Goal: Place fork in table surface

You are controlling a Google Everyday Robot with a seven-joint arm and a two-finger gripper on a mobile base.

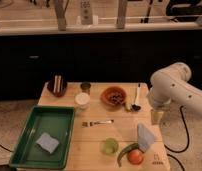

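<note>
The small silvery fork (97,122) lies flat on the light tan wooden tabletop (125,126), near its middle, tines to the left. Nothing holds it. My white arm reaches in from the right, and its gripper (156,117) hangs beside the table's right edge, well to the right of the fork and apart from it. The table's small dark logo mark (156,161) is at the front right corner.
A green tray (25,144) with a grey-blue sponge (47,142) sits at the left. On the table stand a brown bowl (114,96), a dark-headed spoon (136,99), a white cup (82,100), a green cup (110,146), a grey bag (145,136), a green pepper (124,152) and an orange fruit (135,157).
</note>
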